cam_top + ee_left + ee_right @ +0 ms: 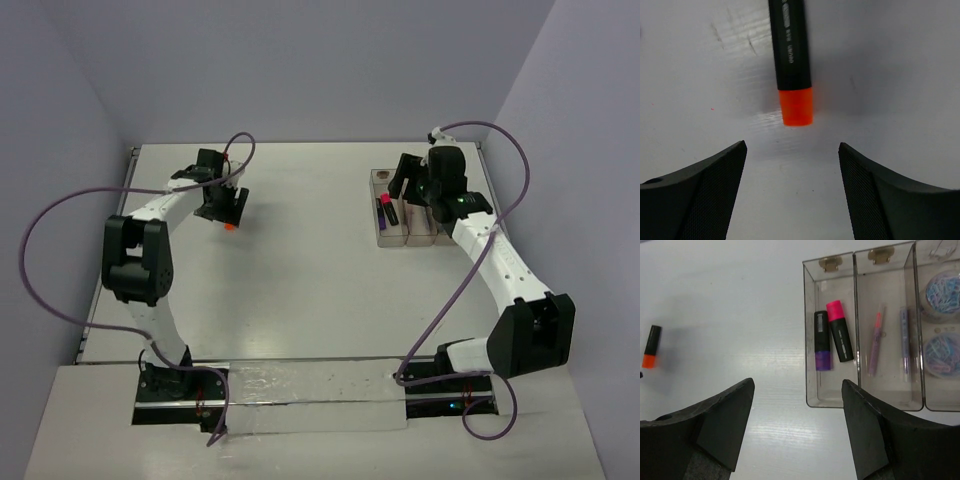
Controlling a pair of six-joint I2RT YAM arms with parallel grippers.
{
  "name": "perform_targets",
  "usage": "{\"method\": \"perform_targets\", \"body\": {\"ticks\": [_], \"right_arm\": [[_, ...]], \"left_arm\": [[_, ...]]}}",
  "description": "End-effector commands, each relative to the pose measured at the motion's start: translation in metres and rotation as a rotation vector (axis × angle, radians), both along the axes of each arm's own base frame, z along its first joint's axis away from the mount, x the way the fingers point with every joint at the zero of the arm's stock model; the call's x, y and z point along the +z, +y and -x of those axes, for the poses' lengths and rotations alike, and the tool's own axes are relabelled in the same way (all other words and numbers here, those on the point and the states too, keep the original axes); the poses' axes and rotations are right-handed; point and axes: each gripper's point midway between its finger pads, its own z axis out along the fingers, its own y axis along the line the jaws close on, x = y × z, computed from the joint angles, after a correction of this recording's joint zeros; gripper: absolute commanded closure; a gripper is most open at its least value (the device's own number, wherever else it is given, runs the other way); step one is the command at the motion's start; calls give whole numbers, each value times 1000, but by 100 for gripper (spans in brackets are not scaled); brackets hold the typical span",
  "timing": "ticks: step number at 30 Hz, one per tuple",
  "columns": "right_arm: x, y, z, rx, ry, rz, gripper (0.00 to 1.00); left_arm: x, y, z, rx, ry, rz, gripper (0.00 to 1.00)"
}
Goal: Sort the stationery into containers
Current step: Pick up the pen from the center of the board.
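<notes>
A short black highlighter with an orange end (pixel 791 60) lies on the white table, just beyond my open, empty left gripper (pixel 792 147). It shows as an orange spot (pixel 230 227) under that gripper (pixel 222 207) in the top view, and far left in the right wrist view (pixel 650 346). The three joined clear bins (pixel 809 340) stand at the right (pixel 385 238). The first holds the purple-ended (pixel 822 340) and pink-ended (pixel 839 330) highlighters, the second two thin sticks (pixel 875 342), the third two round bluish pots (pixel 942 349). My right gripper (pixel 797 385) is open and empty above the bins' near left corner. The pale pink block is out of view.
The white table (pixel 300 290) is walled on the far side and both sides. A shiny strip (pixel 310 385) runs along the near edge between the arm bases. Purple cables (pixel 40 260) loop off both arms.
</notes>
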Motion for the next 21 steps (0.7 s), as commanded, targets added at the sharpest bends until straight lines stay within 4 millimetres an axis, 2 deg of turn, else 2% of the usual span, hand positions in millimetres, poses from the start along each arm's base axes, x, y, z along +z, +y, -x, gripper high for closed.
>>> {"method": "perform_targets", "body": {"ticks": [1,6,11,14,15,16,19,20,21], "right_arm": [[2,9,14,45,-11,-6,22],[-10,9,16,54,11,4,22],[-17,12,16,74,32,4,22],[-19,12,16,76,38,5,22],[-18,12,16,76,37,5,22],[-16,12,16,76,33,2,22],[-15,13,19,79,26,-3,22],[-13,13,19,79,21,-4,22],[-12,13,20,78,18,-6,22]], "left_arm": [[-11,18,-39,127,-20,-22,19],[-34,3,-54,109,11,32,19],[-37,0,-68,122,-27,49,19],[-46,-4,-64,116,1,60,23],[-47,-3,-63,118,10,54,26],[-53,-3,-57,117,40,47,35],[-61,-1,-45,125,82,42,52],[-62,-5,-42,139,95,66,61],[-63,-8,-38,140,106,89,75]]}}
